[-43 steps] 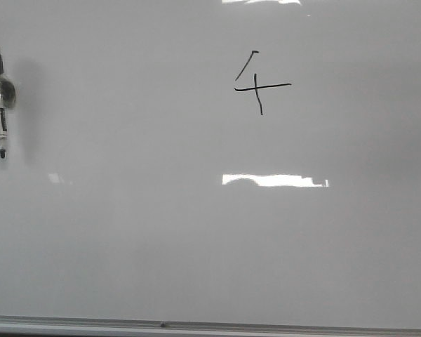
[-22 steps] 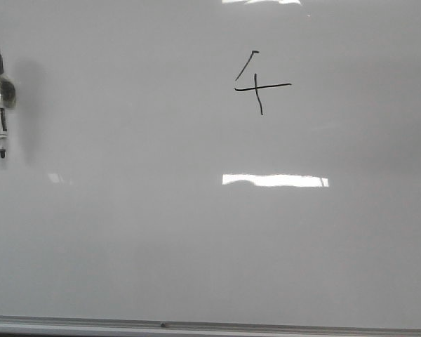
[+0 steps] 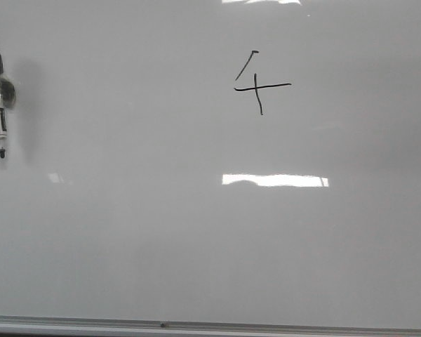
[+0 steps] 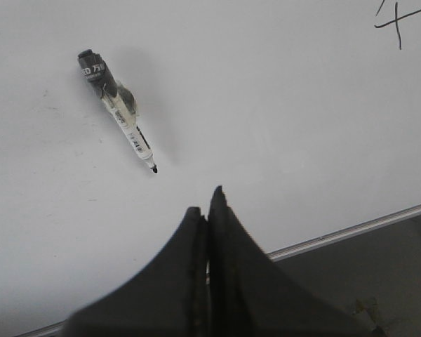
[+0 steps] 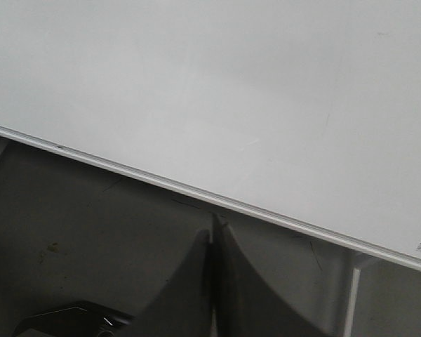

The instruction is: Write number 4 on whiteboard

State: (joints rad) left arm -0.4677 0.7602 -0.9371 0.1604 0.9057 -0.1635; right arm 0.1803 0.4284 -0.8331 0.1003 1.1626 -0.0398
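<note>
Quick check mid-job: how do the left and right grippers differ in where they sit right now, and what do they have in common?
The left gripper hangs over the whiteboard, with the marker lying just ahead of its tips; the right gripper sits off the board, past its metal frame, over dark floor. The left wrist view catches the number 4; the right wrist view shows only blank board. Both are shut, holding nothing, with the marker loose on the board.

floor [image 5: 91, 232]: dark grey, scuffed | light: bright ceiling glare | support leg [image 5: 351, 295]: pale
</note>
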